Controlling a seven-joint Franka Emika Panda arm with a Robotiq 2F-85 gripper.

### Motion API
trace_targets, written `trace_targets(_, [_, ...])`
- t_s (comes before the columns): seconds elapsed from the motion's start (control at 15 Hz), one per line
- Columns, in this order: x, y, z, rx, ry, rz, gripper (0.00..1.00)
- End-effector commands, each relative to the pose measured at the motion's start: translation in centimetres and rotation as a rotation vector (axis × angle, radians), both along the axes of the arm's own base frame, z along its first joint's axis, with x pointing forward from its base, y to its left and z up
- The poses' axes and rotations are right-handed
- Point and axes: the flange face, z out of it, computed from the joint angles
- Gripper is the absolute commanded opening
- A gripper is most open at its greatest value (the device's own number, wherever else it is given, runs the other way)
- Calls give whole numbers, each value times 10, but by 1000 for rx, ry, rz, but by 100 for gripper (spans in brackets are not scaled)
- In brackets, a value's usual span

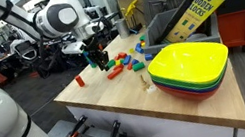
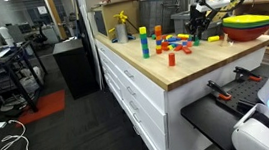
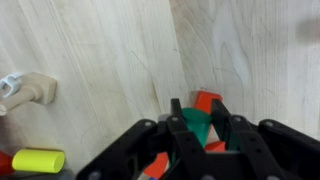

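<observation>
The green block (image 3: 196, 127) is sitting directly between your fingers (image 3: 177, 118) in the wrist view. It is filling the narrow gap, so you are looking clamped on it, with the jaws drawn in against its two sides. So much of it is hiding behind the gripper (image 3: 197, 106) that its long axis is not showing. A red block (image 3: 208, 99) is lying past the fingertips, well below the green one, and a yellow cylinder (image 3: 38, 160) is resting well off to one side on the wooden table (image 3: 100, 50). In both exterior views you are holding the gripper (image 1: 94, 55) low at the edge of the scattered blocks (image 1: 117, 65), the arm (image 1: 58, 17) reaching over the table edge with the wrist pointing straight down. The stacked bowls (image 1: 189, 67) are standing well apart, beyond the blocks (image 2: 172, 49).
</observation>
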Motion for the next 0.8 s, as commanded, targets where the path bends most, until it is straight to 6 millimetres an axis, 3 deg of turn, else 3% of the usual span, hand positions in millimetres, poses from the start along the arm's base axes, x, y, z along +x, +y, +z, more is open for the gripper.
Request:
trace_targets(0.0, [1, 0, -4, 61, -83, -73, 9])
trace_targets(0.4, [6, 3, -12, 123, -142, -157, 9])
trace_targets(0.73, [-10, 15, -7, 266, -2, -230, 9])
